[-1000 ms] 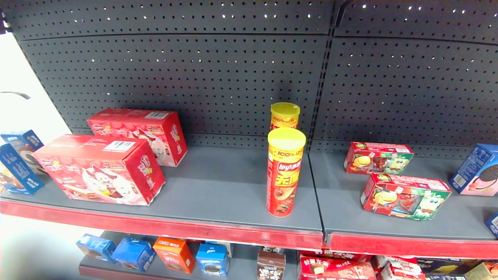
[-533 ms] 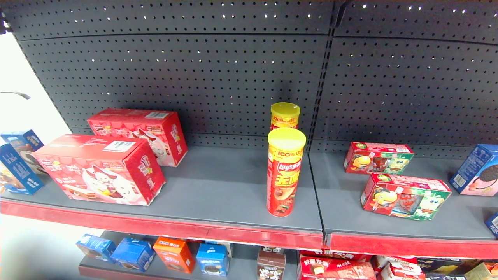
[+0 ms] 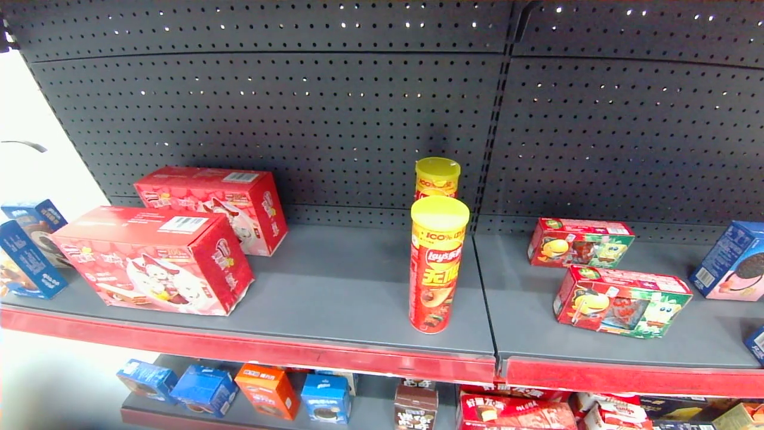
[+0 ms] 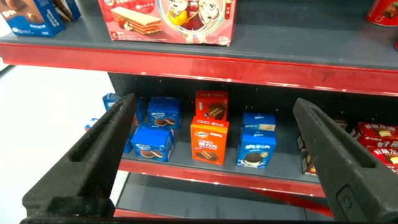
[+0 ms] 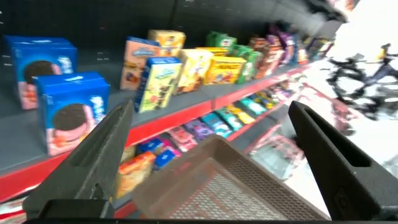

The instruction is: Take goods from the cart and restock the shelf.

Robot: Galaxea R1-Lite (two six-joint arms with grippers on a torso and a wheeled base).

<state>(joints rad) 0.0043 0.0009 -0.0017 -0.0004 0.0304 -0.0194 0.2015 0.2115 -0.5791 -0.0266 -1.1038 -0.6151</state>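
Both pincers are spread wide and hold nothing; the left pincer [image 4: 212, 104] faces the lower level, where blue and orange cookie boxes [image 4: 209, 134] stand in rows; the right pincer [image 5: 211, 107] hangs above a brown mesh basket [image 5: 217, 180], probably the cart's, and no goods show in the part of it that can be seen; so the pick from the cart looks not yet made. Ahead, the shelf [image 3: 334, 286] has a bare stretch between the front red box [image 3: 155, 260] and the front chip can [image 3: 437, 269], which stands upright near the red lip [image 3: 250, 349]; a second can [image 3: 437, 177] stands just behind it, a second red box [image 3: 209, 197] behind the first; the pegboard [image 3: 298, 119] closes the back. The chief risk, as I judge it: goods pushed into that stretch could nudge the tall, narrow front can, which would tip and roll over the lip; a skewed grasp in the basket could also let a box slip on the lift.
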